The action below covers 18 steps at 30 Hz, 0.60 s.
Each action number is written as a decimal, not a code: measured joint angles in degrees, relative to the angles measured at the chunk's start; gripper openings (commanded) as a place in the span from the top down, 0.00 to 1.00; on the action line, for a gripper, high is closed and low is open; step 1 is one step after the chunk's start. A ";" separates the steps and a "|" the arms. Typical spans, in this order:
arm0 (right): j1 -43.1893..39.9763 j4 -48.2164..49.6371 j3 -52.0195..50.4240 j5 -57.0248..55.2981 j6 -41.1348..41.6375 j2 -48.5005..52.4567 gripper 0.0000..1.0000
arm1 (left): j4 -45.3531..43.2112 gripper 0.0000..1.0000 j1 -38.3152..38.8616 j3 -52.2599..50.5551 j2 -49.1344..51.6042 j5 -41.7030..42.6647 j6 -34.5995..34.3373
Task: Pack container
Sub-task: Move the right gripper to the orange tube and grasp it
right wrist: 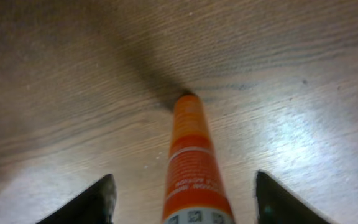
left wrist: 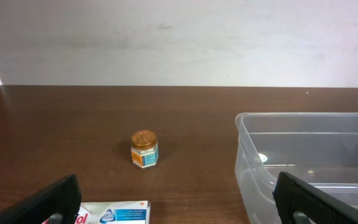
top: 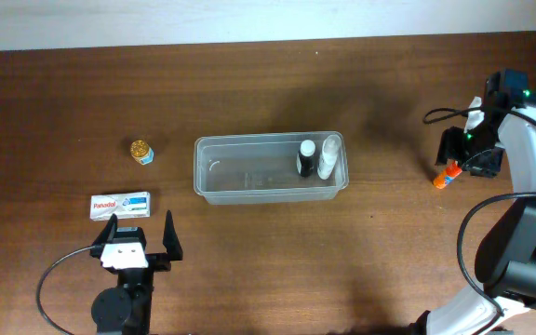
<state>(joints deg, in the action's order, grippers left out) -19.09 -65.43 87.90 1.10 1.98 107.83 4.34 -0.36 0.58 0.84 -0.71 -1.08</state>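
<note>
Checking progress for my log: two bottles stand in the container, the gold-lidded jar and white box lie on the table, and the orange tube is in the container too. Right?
Not quite. The orange tube is outside the container, standing on the table far to its right beneath the right gripper, as the overhead view shows. The rest holds.

Orange tube (right wrist: 190, 163) blurred and cropped at the right wrist view's bottom edge, white box (left wrist: 115, 214) cut off below the left wrist view, container (left wrist: 252, 163) running off its right edge, jar (left wrist: 144, 149) label too small to read
</note>
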 measured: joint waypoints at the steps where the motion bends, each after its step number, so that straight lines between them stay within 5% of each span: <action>1: 0.00 0.07 0.00 -0.22 -0.07 0.00 0.53 | 0.02 0.01 0.00 0.00 0.00 0.00 0.00; 10: -0.02 0.22 0.00 -1.14 -0.42 0.00 0.83 | 0.02 0.01 0.00 0.00 0.00 0.00 0.00; 18: -0.02 -0.31 0.00 -1.09 -0.42 0.00 0.88 | 0.02 0.00 0.00 0.00 0.00 0.00 0.00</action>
<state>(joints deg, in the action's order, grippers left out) -19.11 -65.73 87.90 0.01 1.56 107.83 4.36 -0.36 0.58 0.84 -0.71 -1.08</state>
